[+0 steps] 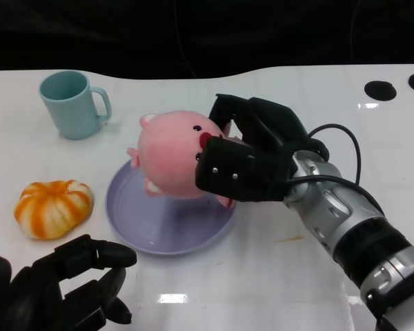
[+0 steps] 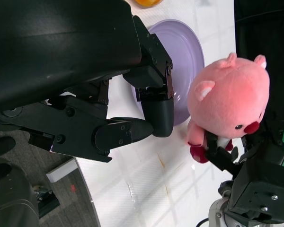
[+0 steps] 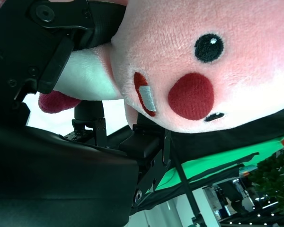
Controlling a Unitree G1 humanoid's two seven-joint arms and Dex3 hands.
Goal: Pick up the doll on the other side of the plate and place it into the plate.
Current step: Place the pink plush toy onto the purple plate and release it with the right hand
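Note:
A pink plush doll [image 1: 171,155] with black eyes and a red nose hangs just above the lilac plate [image 1: 141,224], over its middle. My right hand [image 1: 252,158] grips the doll from the right, fingers wrapped around its body. In the left wrist view the doll [image 2: 229,97] is beside the plate [image 2: 187,56], lifted off the table. The right wrist view is filled by the doll's face [image 3: 213,66]. My left hand [image 1: 62,286] hovers at the lower left near the plate's front edge, fingers curled and holding nothing.
A light blue mug [image 1: 72,103] stands at the back left. An orange and white pumpkin toy [image 1: 53,207] lies left of the plate. The white table [image 1: 276,289] ends against a dark background at the back, with black round fittings [image 1: 380,89] at the far right.

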